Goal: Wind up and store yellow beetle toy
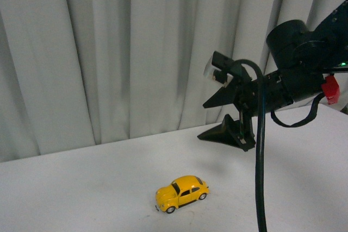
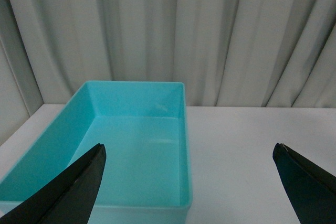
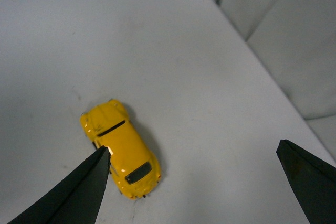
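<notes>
Beetle [image 1: 182,193] stands on its wheels on desk [image 1: 81,188], near centre. Right gripper [image 1: 202,121] hangs above it, to the right, wide and empty. Left gripper [image 2: 189,150] is wide before bin [image 2: 136,100]. Risk: the wheels probably roll freely, so an off-centre descent could knock the car away.

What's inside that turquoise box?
Nothing shows inside the turquoise box: only its bare floor and walls are visible. One near corner is hidden behind a black finger of the left gripper, so that part cannot be checked.
</notes>
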You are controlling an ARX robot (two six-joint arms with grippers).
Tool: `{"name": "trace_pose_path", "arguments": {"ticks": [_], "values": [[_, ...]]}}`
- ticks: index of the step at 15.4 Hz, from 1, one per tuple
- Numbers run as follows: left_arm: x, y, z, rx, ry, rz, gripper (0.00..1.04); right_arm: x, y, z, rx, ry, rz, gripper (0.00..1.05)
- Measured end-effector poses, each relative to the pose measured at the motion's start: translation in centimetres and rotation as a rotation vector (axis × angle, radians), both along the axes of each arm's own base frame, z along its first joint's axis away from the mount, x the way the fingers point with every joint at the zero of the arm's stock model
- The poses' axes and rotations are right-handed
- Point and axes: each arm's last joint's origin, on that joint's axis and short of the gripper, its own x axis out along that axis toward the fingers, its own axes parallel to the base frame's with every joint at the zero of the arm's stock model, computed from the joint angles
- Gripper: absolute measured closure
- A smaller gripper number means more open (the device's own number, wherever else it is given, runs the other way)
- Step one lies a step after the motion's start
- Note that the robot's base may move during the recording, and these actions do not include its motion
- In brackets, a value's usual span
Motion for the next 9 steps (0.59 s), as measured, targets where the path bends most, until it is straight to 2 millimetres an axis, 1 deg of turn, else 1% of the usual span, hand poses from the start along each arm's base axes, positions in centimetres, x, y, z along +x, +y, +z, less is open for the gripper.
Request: {"name": "trace_pose_path", "arguments": {"ticks": [1, 3, 4, 7, 9], "values": [[0.0, 0.0, 0.0, 0.000, 0.000, 0.000, 0.07, 0.9, 0.5, -2.5, -0.073, 0.083, 0.173, 0.07], [0.0, 0.0, 0.0, 0.000, 0.000, 0.000, 0.07, 2.0, 1.3, -4.2, -0.150, 0.138, 0.320, 0.07], [0.0, 0.0, 0.0, 0.000, 0.000, 0.000, 0.07, 2.7, 1.8, -4.9, -0.192, 0.151, 0.395, 0.07], [0.0, 0.0, 0.0, 0.000, 0.000, -0.001, 0.07, 4.2, 2.7, -5.7, -0.229, 0.149, 0.467, 0.07], [0.0, 0.0, 0.0, 0.000, 0.000, -0.001, 0.07, 4.9, 3.7, -6.6, -0.241, 0.159, 0.508, 0.07]]}}
